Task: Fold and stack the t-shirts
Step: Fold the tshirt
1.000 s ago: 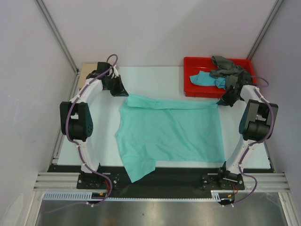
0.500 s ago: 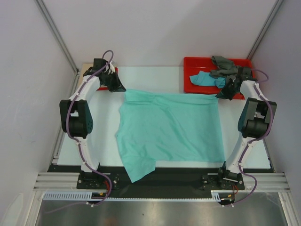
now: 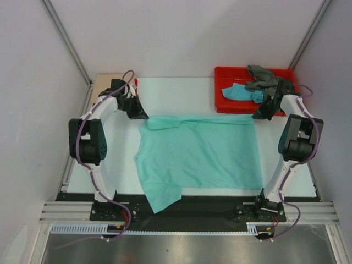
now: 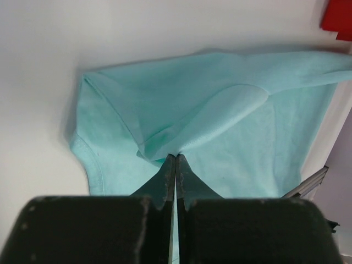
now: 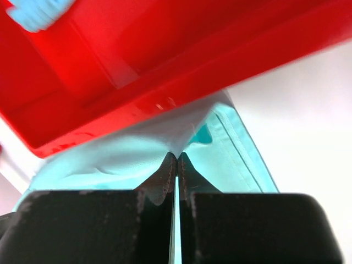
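A mint-green t-shirt lies spread across the middle of the table, one sleeve hanging over the near edge. My left gripper is shut on its far left corner. My right gripper is shut on its far right corner, right beside the red tray. In both wrist views the fingertips pinch a small peak of mint cloth. A turquoise-blue t-shirt and a grey t-shirt lie crumpled in the tray. A beige piece and a sliver of red show behind the left arm.
The rigid red tray stands at the back right, its near wall just above the right fingers. White table top lies between the shirt and the back wall. Side walls stand close behind both arms.
Half a second ago both grippers held the shirt's far edge farther back. They have come a little toward the near side, and the far edge now lies lower with a small fold at the left.
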`<move>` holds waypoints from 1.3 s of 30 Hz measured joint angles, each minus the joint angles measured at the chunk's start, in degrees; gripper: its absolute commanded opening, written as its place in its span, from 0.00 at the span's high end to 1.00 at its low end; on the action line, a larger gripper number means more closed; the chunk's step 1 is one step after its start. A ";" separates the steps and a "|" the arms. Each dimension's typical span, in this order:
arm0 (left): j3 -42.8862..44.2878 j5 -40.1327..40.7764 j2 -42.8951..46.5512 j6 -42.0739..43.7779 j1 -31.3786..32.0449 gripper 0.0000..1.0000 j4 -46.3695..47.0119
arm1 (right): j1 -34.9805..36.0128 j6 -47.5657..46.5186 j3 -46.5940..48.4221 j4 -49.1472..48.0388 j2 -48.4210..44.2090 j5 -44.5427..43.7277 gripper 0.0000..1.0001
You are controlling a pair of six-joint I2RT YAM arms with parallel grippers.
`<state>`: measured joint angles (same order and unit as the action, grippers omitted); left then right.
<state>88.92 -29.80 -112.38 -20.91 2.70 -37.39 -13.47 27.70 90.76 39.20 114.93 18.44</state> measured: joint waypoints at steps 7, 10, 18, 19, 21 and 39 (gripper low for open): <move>-7.02 -0.72 5.38 0.42 0.00 1.00 -1.79 | -0.04 -1.27 -3.56 3.61 -2.10 -1.11 1.00; -8.28 -1.84 8.13 0.44 0.00 1.00 -2.16 | -0.15 -1.79 -4.26 4.92 -3.72 -1.49 1.00; -14.29 -6.54 14.80 0.55 -0.11 1.00 -0.79 | -0.87 -2.99 -6.86 6.93 -7.17 -2.62 1.00; -14.93 -6.64 14.88 0.70 -0.11 1.00 -0.94 | -0.94 -3.15 -7.13 7.06 -7.23 -2.75 1.00; -16.06 -6.62 14.88 1.20 -0.11 1.00 -1.20 | -1.03 -3.34 -7.52 7.23 -7.23 -2.84 1.00; -22.12 -6.47 17.49 2.12 -1.77 1.00 -2.47 | -1.03 -3.34 -12.46 7.19 -7.28 -3.80 1.00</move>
<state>66.81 -36.27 -94.89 -18.79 0.93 -39.86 -14.50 24.36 78.30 46.39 107.66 14.63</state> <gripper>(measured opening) 0.006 0.012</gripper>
